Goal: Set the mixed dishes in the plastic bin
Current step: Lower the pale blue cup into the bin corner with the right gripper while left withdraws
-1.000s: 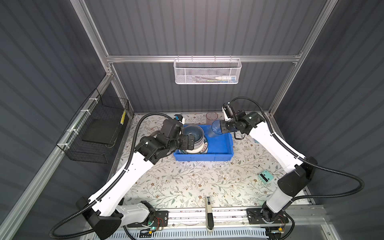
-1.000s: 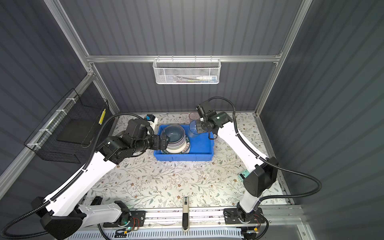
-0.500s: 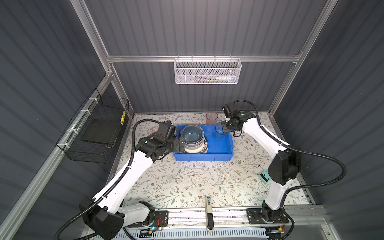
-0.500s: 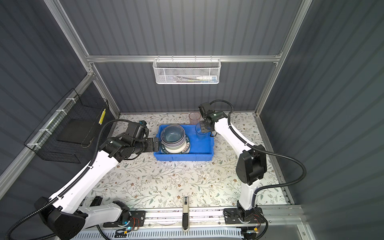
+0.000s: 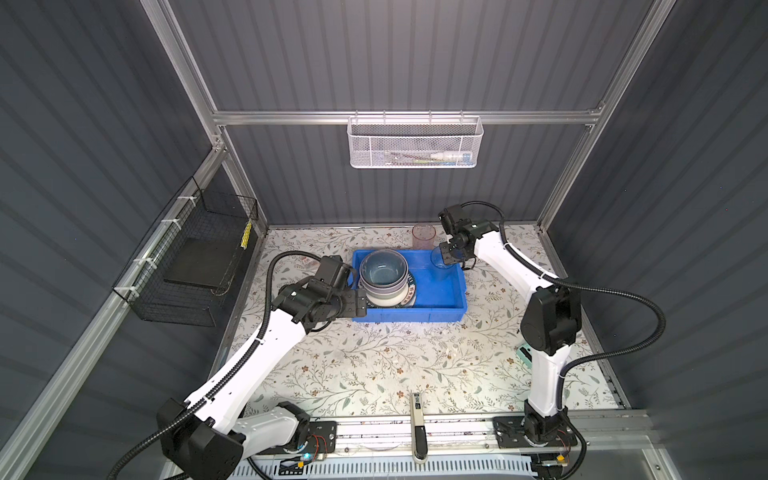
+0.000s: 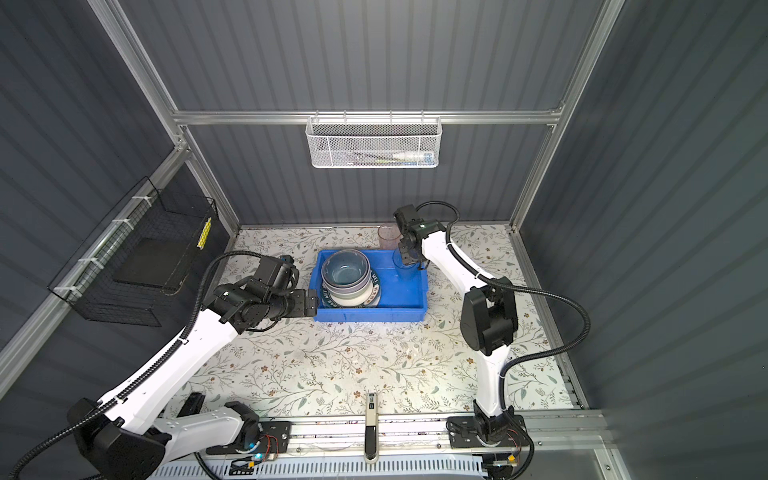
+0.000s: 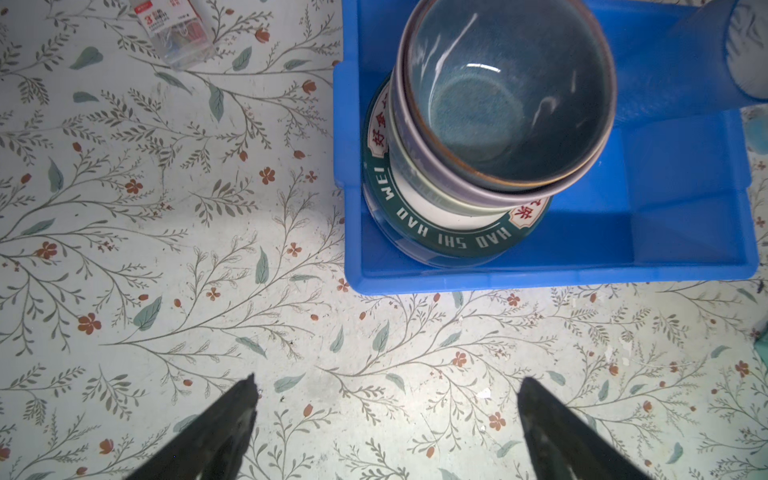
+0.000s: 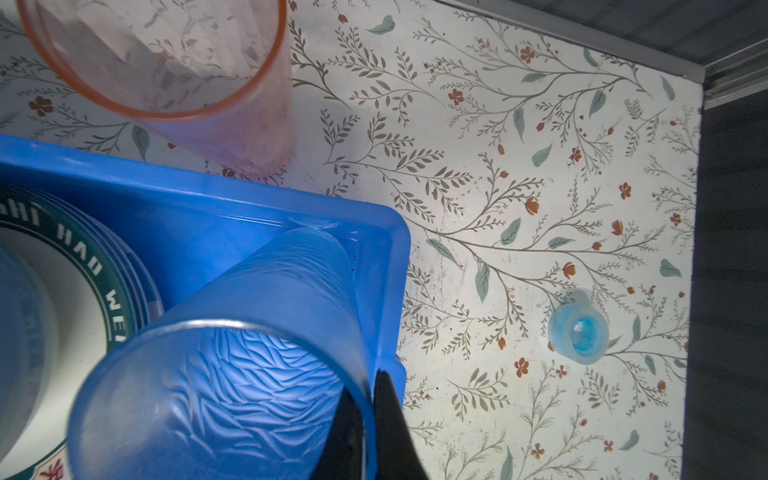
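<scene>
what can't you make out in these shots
- Plates under the green lettered-rim round plate: count hidden by the stacked bowls, left wrist view.
- Base of the translucent blue tumbler: contact with the bright blue plastic bin's floor blocked by its own wall, right wrist view.
- White mesh basket contents: too small, both top views.
- Teal rectangular block: mostly behind the right arm, a top view.

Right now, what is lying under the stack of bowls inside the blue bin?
The green lettered plate sits directly under the bowls, and further plate edges show beneath it in the blue bin. The bowls cover the plates' middles, so their number is uncertain.
</scene>
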Motion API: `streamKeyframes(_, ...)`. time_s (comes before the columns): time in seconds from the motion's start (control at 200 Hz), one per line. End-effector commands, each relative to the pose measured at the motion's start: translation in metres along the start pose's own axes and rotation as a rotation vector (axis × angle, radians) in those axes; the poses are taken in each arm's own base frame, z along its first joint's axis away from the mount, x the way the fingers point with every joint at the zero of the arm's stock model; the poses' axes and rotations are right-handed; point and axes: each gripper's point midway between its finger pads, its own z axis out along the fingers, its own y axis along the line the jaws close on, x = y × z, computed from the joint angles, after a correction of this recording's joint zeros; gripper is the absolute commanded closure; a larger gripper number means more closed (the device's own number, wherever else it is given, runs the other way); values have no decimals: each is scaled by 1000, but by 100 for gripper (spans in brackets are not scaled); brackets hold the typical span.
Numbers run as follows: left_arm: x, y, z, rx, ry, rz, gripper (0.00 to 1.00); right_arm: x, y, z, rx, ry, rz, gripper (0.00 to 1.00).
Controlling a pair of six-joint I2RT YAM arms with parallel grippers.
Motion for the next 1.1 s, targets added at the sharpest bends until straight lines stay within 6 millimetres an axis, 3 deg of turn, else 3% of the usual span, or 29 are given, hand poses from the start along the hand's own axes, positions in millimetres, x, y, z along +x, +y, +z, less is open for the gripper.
streamKeyframes(0.0, 8, 4, 3, -3, 22, -22, 1, -22, -17, -2, 59, -67, 27, 100)
streamKeyframes(0.31, 15, 8, 17, -27, 45, -21, 2, -19, -24, 9, 73, -45, 41, 100)
streamKeyframes(0.53, 18, 7, 27, -27, 66, -34, 3, -19, -28, 10, 70, -43, 51, 93)
streamKeyframes(0.7, 18, 9, 27, -33, 64, -38, 3, -19, -31, 10, 69, -42, 58, 83)
streamKeyframes(1.096, 24, 14, 38, -52, 91, -72, 6, -26, -28, 2, -3, -66, 90, 76)
